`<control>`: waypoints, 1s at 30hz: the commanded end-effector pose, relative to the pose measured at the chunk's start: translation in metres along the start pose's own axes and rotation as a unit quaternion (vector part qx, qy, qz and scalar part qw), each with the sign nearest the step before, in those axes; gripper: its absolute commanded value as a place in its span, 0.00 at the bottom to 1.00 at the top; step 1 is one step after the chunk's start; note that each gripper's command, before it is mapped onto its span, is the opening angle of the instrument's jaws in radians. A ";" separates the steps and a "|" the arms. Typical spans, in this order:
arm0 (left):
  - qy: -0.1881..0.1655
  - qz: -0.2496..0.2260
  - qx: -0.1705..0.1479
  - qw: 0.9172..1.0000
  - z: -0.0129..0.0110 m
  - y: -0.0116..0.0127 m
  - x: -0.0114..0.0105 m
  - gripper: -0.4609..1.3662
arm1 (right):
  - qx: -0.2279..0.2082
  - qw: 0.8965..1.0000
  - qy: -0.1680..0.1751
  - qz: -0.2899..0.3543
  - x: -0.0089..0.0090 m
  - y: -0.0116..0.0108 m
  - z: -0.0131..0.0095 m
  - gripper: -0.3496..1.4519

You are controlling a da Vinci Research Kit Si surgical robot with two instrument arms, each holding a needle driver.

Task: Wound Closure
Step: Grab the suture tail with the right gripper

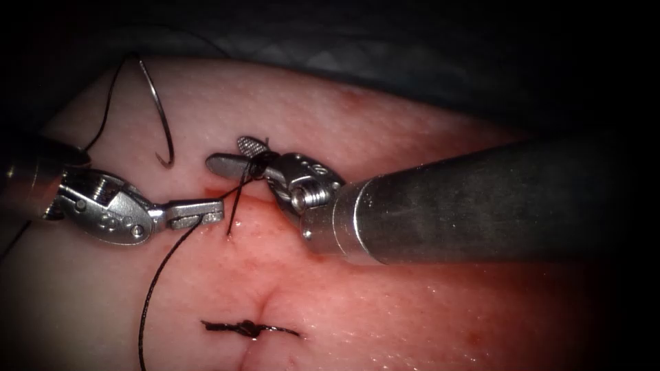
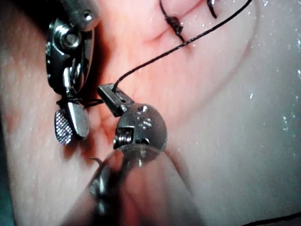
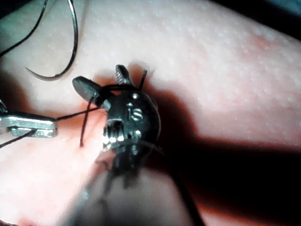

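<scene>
In the endoscope view my left tool has its jaws clamped on the thread at the cut's left edge, while my right tool stands open-jawed with thread wound round it. The needle lies free on the tissue at eleven o'clock, in neither tool. A finished stitch sits at six o'clock. I judge this a knot being formed; next calls for a steady, even pull. The left wrist view shows my left tool gripping thread. The right wrist view shows my right tool open, needle at eleven. No containers here.
</scene>
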 end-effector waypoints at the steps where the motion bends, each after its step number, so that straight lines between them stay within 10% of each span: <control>1: 0.000 0.000 -0.003 1.000 0.0000 -0.0001 0.0001 0.06 | 0.001 1.000 0.003 0.001 0.0001 -0.0001 0.0000 0.66; 30: -0.012 0.024 0.002 1.000 0.0009 -0.0001 0.0015 0.06 | -0.089 0.995 0.035 0.008 -0.0006 -0.0006 -0.0041 0.71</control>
